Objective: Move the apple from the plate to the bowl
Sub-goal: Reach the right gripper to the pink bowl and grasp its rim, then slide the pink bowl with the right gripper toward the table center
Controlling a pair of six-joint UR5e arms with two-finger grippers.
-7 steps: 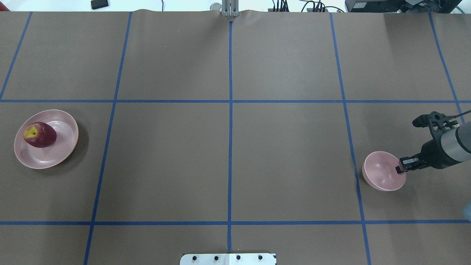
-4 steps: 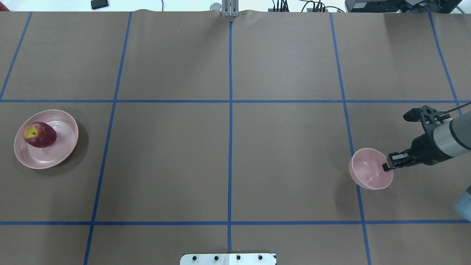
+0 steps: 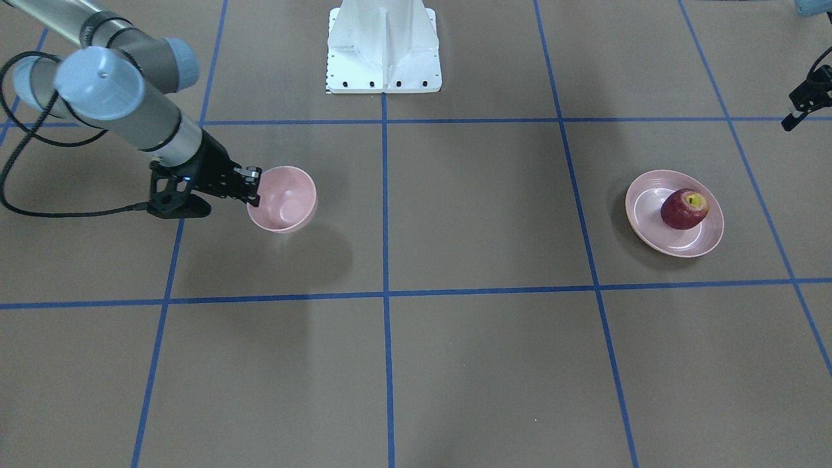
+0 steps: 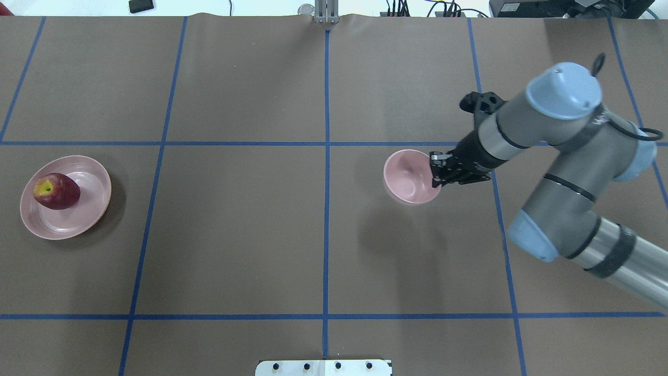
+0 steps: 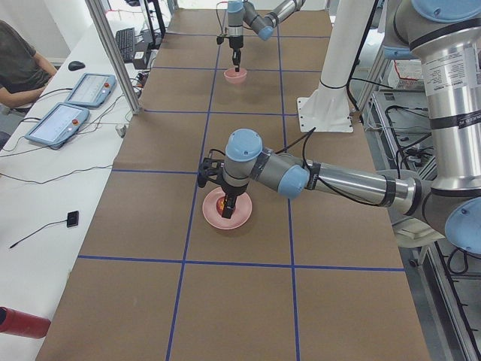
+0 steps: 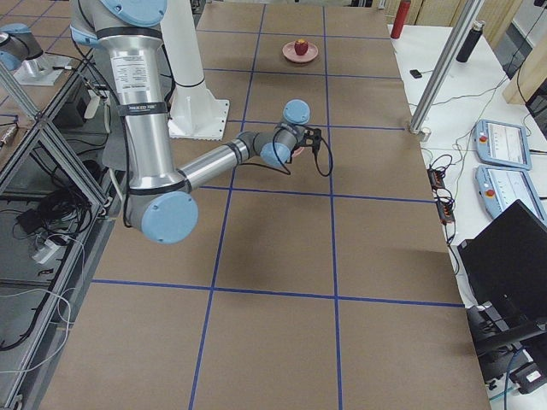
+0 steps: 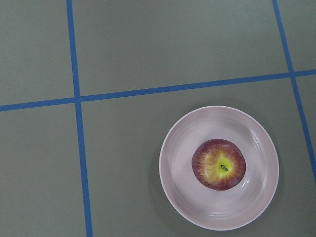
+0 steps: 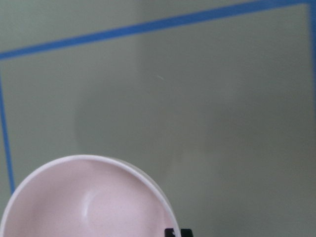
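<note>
Currently, on the table (image 4: 235, 235), the plate (image 4: 78, 223) holds the apple (image 4: 56, 191). The bowl (image 4: 409, 177) hangs clear of the table, its rim pinched by the closed right claw (image 4: 434, 175). Left claw (image 3: 805, 101) state: open.

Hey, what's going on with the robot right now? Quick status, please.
Right gripper shut on the bowl rim, bowl held off the table. Left gripper above the plate, open. Apple on plate. No obstacle seen between.
</note>
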